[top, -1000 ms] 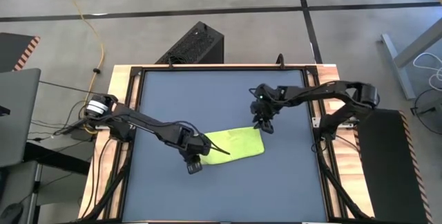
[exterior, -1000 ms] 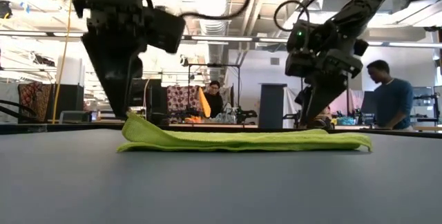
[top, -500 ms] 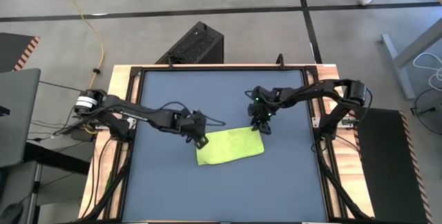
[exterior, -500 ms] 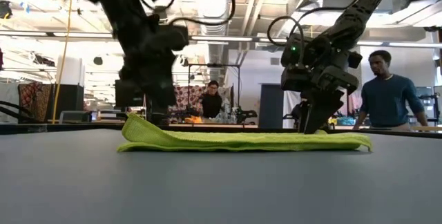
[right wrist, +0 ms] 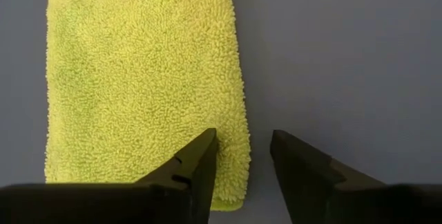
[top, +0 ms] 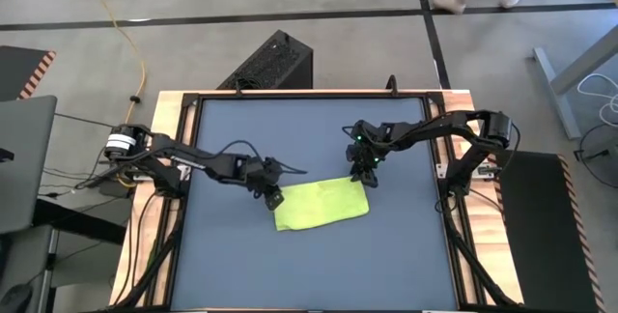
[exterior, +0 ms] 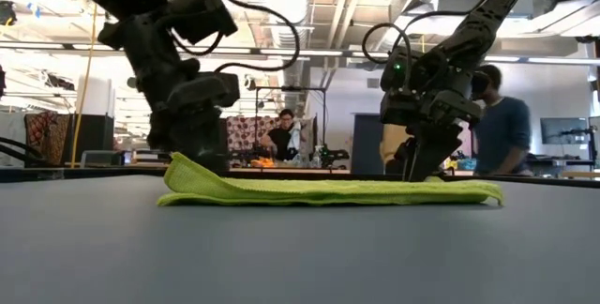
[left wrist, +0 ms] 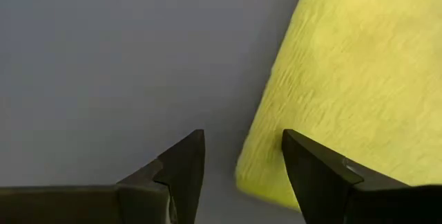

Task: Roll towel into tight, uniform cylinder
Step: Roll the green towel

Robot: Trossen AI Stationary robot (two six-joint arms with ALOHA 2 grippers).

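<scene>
The lime towel (top: pixel 323 205) lies flat, folded into a narrow strip, on the dark blue-grey mat (top: pixel 309 129). Its thicker left end (exterior: pixel 187 177) stands slightly higher than the rest. My left gripper (top: pixel 273 197) is low at the towel's far left corner and open, with the corner (left wrist: pixel 259 179) showing between its fingers. My right gripper (top: pixel 364 176) is low at the far right corner, also open. It straddles the towel's far long edge, one finger over the cloth and one over the bare mat. My left gripper slants down from the table's left, its fingers on either side of the towel's far left corner (left wrist: pixel 259 179); I cannot tell whether they touch it. My right gripper slants down from the right over the far right corner (right wrist: pixel 231 189); I cannot tell whether its fingertips touch the cloth.
The mat has bare room on the near and far sides of the towel. A black box (top: pixel 270 62) stands on the floor beyond the table's far edge. People (exterior: pixel 495 135) are in the room behind the table.
My left gripper has gone from the towel's near left end toward the table's far edge, tipped further down and sunk to the far left corner. My right gripper has sunk a little onto the far right corner. The towel has kept its place.
</scene>
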